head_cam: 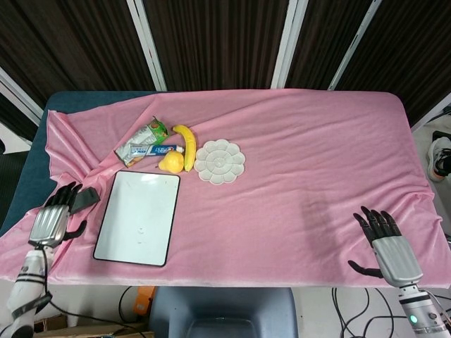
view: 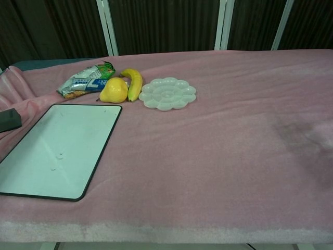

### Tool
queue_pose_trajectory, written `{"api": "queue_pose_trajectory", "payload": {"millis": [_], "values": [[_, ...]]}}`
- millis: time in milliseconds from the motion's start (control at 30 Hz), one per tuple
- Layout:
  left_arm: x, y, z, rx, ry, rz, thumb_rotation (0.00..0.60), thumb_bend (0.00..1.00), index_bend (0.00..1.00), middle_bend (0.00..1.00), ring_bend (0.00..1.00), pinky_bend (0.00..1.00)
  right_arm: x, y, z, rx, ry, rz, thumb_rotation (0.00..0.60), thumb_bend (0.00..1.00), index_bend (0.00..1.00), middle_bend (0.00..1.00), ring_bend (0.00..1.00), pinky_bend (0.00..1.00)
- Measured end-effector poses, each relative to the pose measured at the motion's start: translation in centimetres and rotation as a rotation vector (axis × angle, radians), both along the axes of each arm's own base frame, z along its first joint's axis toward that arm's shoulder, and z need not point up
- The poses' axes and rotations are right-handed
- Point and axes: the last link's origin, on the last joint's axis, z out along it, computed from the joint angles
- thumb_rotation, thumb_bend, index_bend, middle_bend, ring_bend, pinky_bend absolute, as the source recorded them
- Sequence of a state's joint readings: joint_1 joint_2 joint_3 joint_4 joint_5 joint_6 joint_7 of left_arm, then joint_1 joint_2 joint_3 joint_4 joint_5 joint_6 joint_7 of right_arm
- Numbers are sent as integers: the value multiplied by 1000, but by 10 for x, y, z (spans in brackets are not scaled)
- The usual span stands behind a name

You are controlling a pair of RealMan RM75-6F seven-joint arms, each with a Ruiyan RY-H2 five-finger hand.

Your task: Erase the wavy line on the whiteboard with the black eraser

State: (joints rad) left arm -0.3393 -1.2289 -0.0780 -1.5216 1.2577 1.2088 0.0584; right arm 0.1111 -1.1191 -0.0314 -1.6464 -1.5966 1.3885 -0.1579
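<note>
The whiteboard (head_cam: 137, 217) (view: 57, 148) lies flat on the pink cloth at the near left. Its surface looks white, with only a few tiny specks. The black eraser (head_cam: 84, 199) (view: 9, 120) lies on the cloth just left of the board. My left hand (head_cam: 51, 220) is near the table's left edge, just short of the eraser, with fingers spread and nothing in it. My right hand (head_cam: 387, 246) is at the near right edge, fingers apart and empty. The chest view shows neither hand.
Behind the board lie a snack packet (head_cam: 143, 138), a toothpaste box (head_cam: 156, 151), a pear (head_cam: 170, 163) and a banana (head_cam: 187, 143). A white flower-shaped palette (head_cam: 219, 161) sits right of them. The cloth is rumpled along the left side (head_cam: 67, 141).
</note>
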Motion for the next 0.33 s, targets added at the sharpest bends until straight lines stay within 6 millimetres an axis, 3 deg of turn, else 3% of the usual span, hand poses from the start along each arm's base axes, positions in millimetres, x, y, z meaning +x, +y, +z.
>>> {"api": "queue_pose_trajectory", "payload": {"millis": [233, 333], "values": [[-4, -100, 27, 98, -27, -153, 600, 372, 0, 0, 0, 116, 1, 1, -1, -9, 5, 3, 600, 316, 0, 0, 0, 71], [-2, -116, 34, 125, -28, -183, 600, 371, 0, 0, 0, 116, 0, 2, -1, -10, 12, 2, 600, 316, 0, 0, 0, 71]]}}
